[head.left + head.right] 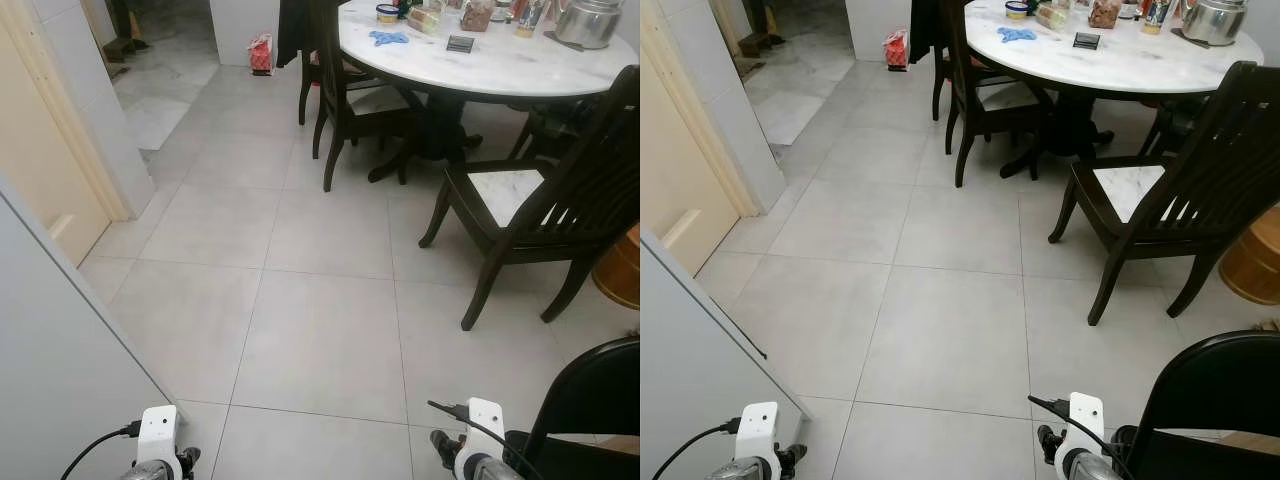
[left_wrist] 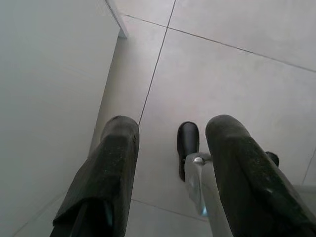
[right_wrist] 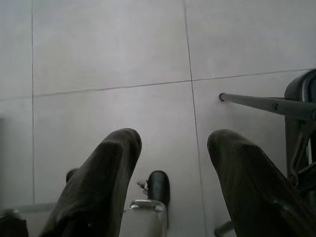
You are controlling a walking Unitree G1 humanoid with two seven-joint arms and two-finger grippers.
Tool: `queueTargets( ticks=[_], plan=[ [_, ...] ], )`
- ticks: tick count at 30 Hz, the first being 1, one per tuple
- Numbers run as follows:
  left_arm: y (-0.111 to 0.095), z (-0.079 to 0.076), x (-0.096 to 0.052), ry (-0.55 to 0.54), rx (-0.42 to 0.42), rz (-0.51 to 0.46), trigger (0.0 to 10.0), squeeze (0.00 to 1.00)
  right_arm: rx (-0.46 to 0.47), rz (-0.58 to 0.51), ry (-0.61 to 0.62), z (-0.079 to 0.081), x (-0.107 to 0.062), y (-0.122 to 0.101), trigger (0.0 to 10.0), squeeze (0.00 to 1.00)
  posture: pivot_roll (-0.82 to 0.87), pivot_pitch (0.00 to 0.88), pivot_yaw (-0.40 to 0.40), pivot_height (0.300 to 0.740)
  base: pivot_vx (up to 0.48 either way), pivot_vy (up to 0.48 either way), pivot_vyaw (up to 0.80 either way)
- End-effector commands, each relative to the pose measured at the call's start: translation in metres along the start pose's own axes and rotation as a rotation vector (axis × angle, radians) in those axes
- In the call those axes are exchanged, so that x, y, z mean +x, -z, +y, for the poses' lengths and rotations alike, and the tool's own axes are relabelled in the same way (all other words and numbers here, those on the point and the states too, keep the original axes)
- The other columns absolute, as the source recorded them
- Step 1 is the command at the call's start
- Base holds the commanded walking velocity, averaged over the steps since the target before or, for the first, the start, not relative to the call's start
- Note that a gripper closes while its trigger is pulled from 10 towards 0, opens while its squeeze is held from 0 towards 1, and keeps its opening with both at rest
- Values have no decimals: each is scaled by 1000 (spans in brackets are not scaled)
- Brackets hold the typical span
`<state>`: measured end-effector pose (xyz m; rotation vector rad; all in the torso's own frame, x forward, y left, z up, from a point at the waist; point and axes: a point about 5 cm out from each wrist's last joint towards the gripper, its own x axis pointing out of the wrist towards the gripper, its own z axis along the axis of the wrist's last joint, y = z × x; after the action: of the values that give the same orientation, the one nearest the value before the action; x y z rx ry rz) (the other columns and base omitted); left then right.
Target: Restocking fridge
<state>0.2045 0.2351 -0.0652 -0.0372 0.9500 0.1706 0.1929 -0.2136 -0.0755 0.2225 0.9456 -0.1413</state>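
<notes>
A tall pale grey panel, which looks like the fridge's door or side, rises close on my left; it also shows in the left wrist view as a grey panel. My left gripper hangs low beside it over the tiled floor, open with nothing between its fingers. My right gripper hangs open above the floor too, holding nothing. Jars and containers and a steel pot stand on the far round white table.
Dark wooden chairs stand around the table, one at its left side. A black chair back is close at my right. A cream door and a passage lie at the left, with open tiled floor ahead.
</notes>
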Motion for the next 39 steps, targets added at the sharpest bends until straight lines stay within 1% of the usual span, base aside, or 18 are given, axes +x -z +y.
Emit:
queueTargets(
  ticks=[1, 15, 18, 19, 20, 25, 29, 39],
  plan=[
    [8, 2, -1, -9, 0, 24, 10000, 0, -14, -9, -3, 1, 0, -2, 10000, 0, -32, 0, -10, 740, 0, 0, 800],
    [9, 3, -1, -5, 14, 31, 10000, 0, -28, 1, 6, 0, 0, 0, 10000, 0, -39, 0, -6, 740, 0, 0, 800],
    [11, 3, -1, -19, -6, 47, 10000, 0, -35, 32, 20, -1, 0, 2, 10000, 0, -36, 0, -11, 740, 0, 0, 800],
    [12, 3, -1, -22, -6, 52, 10000, 0, -36, 35, 21, -2, 0, 2, 10000, 0, -36, 0, -11, 740, 0, 0, 800],
    [12, 4, -1, -28, 16, 64, 10000, 0, -54, 51, 23, -2, 0, 3, 10000, 0, -36, 0, -11, 740, 0, 0, 800],
    [14, 4, -1, -39, 14, 95, 10000, 0, -68, 110, 55, -4, -1, 7, 10000, 0, -41, 0, -12, 740, 0, 0, 800],
    [15, 5, -1, -48, 8, 108, 10000, 0, -51, 120, 68, -5, -1, 8, 10000, 0, -39, 0, -15, 740, 0, 0, 800],
    [15, 4, -1, -45, 0, 111, 10000, 0, -44, 127, 71, -5, -1, 7, 10000, 0, -41, 0, -21, 740, 0, 0, 800]
  ],
)
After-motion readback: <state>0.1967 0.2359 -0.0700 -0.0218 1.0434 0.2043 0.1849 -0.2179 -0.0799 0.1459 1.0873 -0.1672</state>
